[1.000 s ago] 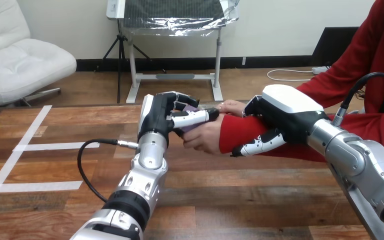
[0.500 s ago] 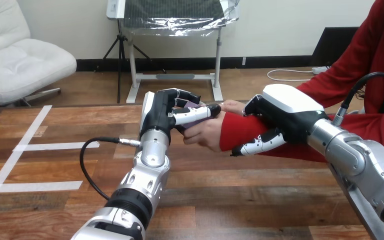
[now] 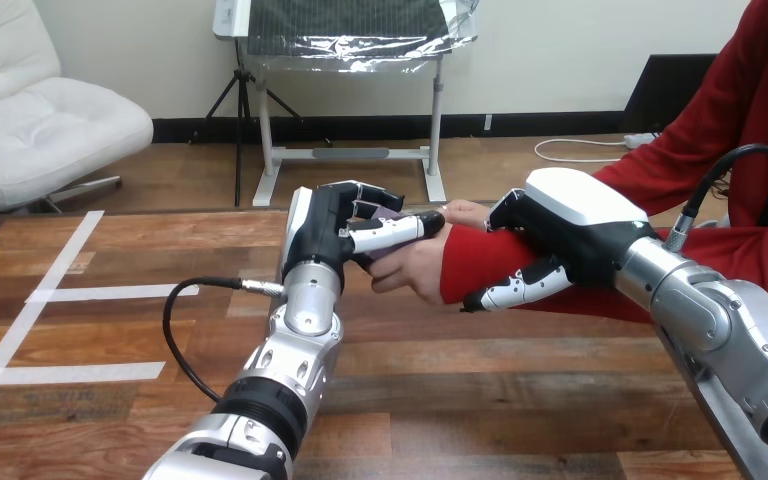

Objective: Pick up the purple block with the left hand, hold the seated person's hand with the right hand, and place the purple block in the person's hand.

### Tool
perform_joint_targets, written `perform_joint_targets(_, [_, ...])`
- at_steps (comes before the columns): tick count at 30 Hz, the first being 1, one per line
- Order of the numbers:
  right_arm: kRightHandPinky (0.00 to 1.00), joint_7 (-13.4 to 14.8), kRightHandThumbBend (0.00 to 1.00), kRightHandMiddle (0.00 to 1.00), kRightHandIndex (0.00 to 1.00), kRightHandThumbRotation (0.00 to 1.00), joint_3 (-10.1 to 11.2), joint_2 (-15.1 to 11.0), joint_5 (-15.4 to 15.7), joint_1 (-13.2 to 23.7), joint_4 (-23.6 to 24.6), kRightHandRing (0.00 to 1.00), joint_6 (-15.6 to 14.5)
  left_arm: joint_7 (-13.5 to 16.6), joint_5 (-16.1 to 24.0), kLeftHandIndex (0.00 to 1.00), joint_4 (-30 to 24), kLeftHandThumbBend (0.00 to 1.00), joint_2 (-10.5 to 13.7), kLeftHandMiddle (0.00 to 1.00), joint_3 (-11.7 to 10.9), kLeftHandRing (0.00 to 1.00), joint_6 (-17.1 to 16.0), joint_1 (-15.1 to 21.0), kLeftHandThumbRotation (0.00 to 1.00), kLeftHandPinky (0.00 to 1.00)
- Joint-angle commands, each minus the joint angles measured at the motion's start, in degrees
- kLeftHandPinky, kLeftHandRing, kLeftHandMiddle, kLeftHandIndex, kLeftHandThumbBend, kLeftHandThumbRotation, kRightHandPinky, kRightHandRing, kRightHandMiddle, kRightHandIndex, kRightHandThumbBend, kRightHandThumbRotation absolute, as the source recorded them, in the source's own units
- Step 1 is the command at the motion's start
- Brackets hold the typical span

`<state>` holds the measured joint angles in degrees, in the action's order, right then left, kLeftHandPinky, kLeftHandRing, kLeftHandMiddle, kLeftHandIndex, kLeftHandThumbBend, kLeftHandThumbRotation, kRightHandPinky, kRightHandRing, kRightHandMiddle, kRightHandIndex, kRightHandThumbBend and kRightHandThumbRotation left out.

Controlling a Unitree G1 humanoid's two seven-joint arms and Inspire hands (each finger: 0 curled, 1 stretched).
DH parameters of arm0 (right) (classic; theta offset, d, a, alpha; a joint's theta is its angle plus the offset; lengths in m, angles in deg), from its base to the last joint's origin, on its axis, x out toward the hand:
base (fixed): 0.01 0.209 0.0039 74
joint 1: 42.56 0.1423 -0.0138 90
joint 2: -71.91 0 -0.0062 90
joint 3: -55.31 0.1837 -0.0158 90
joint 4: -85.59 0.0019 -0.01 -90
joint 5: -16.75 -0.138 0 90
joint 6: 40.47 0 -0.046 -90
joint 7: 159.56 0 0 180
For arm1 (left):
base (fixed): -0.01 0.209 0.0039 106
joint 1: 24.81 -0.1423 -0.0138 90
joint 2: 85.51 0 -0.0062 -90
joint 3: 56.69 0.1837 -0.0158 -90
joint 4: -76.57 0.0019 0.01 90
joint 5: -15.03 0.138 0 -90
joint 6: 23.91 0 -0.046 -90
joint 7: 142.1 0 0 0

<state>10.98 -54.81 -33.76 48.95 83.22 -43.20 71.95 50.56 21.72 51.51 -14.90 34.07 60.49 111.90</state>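
Left hand [image 3: 332,232], pinching the purple block [image 3: 390,213], is shifted toward three o'clock over the person's hand [image 3: 417,268]; release seems due.

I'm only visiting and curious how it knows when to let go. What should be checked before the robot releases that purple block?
1. The left hand has its fingers curled round the purple block: ok.
2. The right hand clasps the person's wrist, thumb under and fingers over: ok.
3. The purple block is above the person's hand, not off to one side: ok.
4. The purple block rests on the palm: cannot tell, the robot's fingers hide the contact.
5. The person's hand is open enough to receive it: cannot tell.
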Motion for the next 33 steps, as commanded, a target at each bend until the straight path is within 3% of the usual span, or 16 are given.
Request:
perform_joint_targets(1, [0.26,1.03,0.73,0.36,0.37,0.40,1.04,2.37,-1.71,2.03,4.00,0.30,2.30,-0.76,0.11,0.45,-0.51,0.71,-2.11,0.47,0.55,0.44,-1.57,5.39,0.00,0.41])
perform_joint_targets(8, [0.25,0.81,0.73,0.35,0.36,0.38,1.31,2.38,-2.47,1.84,3.61,0.29,2.40,-4.37,-2.50,0.55,-1.27,0.70,-1.79,0.57,-1.11,0.54,-1.20,4.86,0.00,0.45])
perform_joint_targets(12, [0.24,0.65,0.73,0.34,0.35,0.37,1.30,2.23,-2.65,1.72,3.50,0.29,2.29,-7.32,-3.87,0.65,-1.89,0.66,-1.21,0.66,-1.84,0.62,-1.70,4.23,0.07,0.51])
perform_joint_targets(17, [0.24,0.07,0.73,0.34,0.34,0.38,1.46,2.13,-3.02,1.55,3.55,0.28,2.04,-9.09,-4.74,0.73,-2.36,0.64,-0.66,0.74,-2.27,0.70,-2.30,3.70,0.20,0.58])
perform_joint_targets(19, [0.24,-0.17,0.74,0.34,0.34,0.39,1.51,2.04,-3.08,1.40,3.72,0.28,1.75,-9.28,-4.52,0.75,-2.68,0.64,-0.22,0.77,-1.92,0.72,-2.47,3.45,0.30,0.59])
perform_joint_targets(29, [0.24,-1.06,0.74,0.34,0.35,0.43,1.64,1.56,-2.96,0.89,4.29,0.28,1.08,-10.41,-2.98,0.81,-4.30,0.62,2.04,0.83,-0.85,0.79,-4.21,1.99,0.60,0.61])
perform_joint_targets(33, [0.24,-1.53,0.74,0.34,0.35,0.44,1.76,1.47,-3.12,0.71,4.42,0.28,0.93,-10.14,-2.22,0.82,-4.89,0.61,2.78,0.84,-0.48,0.79,-5.32,1.36,0.66,0.61])
